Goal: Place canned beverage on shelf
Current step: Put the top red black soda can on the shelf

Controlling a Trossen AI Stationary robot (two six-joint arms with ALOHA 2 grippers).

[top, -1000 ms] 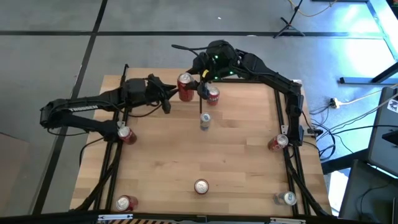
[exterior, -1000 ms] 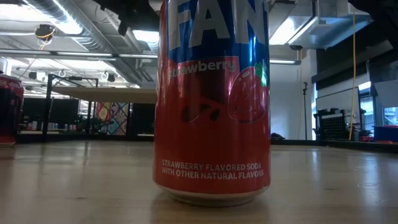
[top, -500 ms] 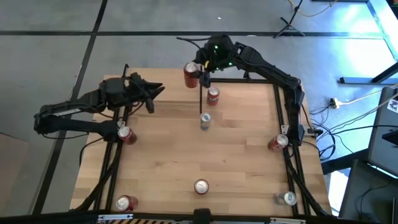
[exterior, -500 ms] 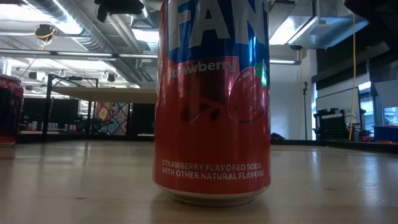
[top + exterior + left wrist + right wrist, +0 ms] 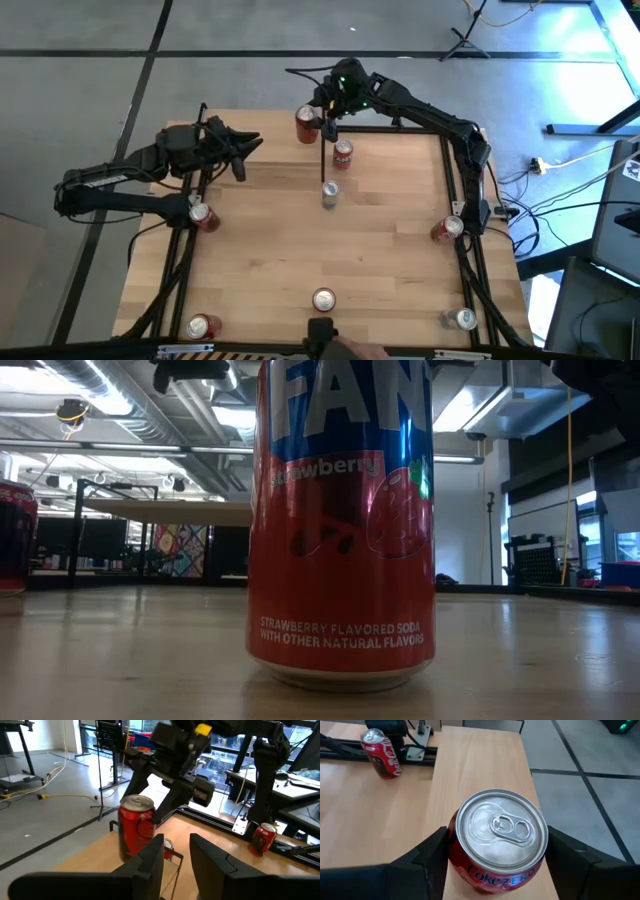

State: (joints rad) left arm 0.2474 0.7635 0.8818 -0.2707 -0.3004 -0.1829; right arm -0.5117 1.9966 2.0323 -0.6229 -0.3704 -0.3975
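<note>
The right gripper [image 5: 495, 857] held a red can [image 5: 496, 842] in its jaws over the narrow light-wood shelf [image 5: 470, 755], another can [image 5: 343, 153] standing just beside. The left gripper [image 5: 243, 152], jaws slightly parted and empty, had pulled back. Six more cans dotted the surface [image 5: 380, 250].

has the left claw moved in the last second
Yes. The left claw has pulled back from the can, toward the table's left edge, leaving the can in the right claw.
</note>
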